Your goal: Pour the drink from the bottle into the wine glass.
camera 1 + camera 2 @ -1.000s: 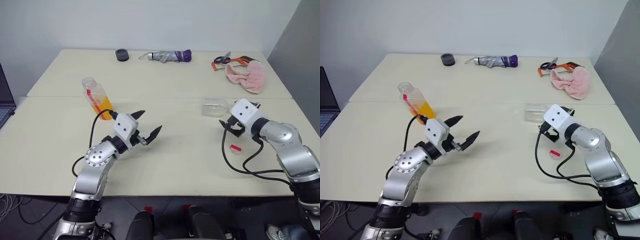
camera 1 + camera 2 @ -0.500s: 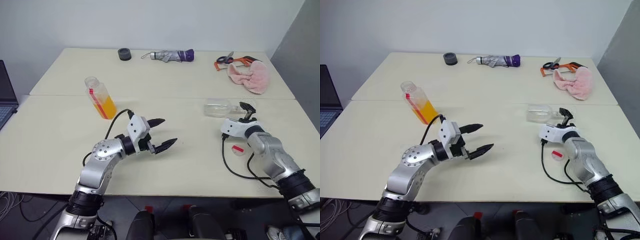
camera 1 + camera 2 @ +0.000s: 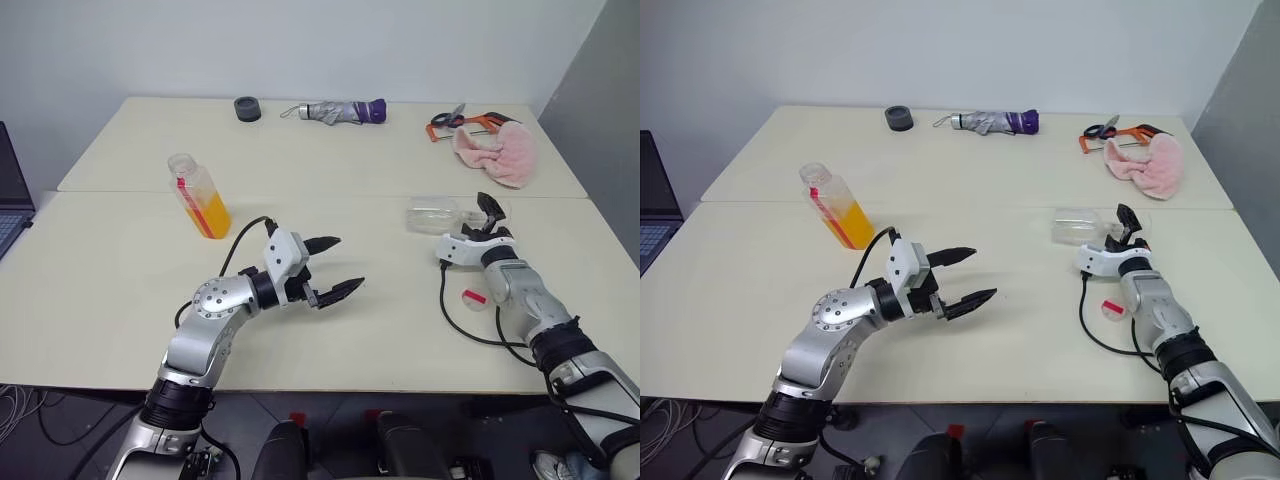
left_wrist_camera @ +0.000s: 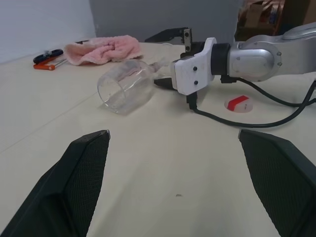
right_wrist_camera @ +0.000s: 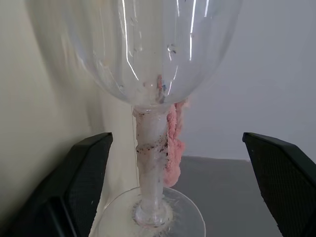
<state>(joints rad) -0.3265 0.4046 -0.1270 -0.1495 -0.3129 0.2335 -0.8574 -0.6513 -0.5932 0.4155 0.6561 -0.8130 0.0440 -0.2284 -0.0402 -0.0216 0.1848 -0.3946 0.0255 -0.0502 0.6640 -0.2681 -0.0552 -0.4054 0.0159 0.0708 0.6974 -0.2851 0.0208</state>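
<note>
no readable text; bottle [image 3: 198, 195] red label illegible.

Wine glass [image 5: 153, 74] close before the right gripper [image 5: 170, 163]: bowl, stem and round foot between two spread black fingers [image 5: 74, 187]. Pink cloth [image 5: 174, 143] behind the stem.

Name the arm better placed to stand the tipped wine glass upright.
Right. The right gripper is open around the stem of the wine glass, which lies on its side. The left gripper is open over bare table mid-way, nearer the bottle.
</note>
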